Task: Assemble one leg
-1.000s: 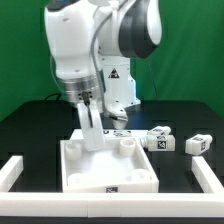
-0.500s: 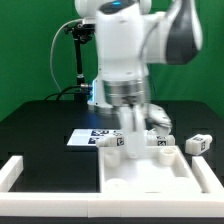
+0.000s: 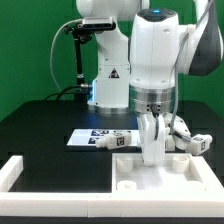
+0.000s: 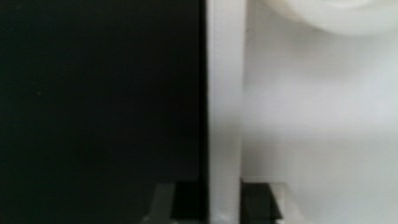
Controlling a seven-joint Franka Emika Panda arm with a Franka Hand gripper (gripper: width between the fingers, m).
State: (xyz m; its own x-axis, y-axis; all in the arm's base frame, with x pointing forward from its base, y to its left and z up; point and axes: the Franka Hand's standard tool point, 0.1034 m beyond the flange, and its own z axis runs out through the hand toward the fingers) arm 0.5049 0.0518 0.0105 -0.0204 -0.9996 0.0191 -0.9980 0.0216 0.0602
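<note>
My gripper (image 3: 153, 150) reaches straight down and is shut on the far rim of the large flat white tabletop slab (image 3: 150, 180), which lies on the black table. In the wrist view the slab's thin rim (image 4: 222, 110) runs between my two dark fingers (image 4: 180, 203), with the slab's white face and a round screw socket (image 4: 338, 15) to one side. One leg (image 3: 201, 142), a small white peg with tags, lies at the exterior view's right. Another leg (image 3: 120, 142) lies just left of my gripper. No leg is in my gripper.
The marker board (image 3: 95, 136) lies behind the slab, in front of the robot base (image 3: 108, 85). The white border frame shows at the exterior view's left (image 3: 14, 172) and at its right edge (image 3: 217, 178). A green backdrop stands behind.
My gripper has moved to the exterior view's right with the slab's rim in it, and the slab has slid that way from the left-centre to the right side of the table.
</note>
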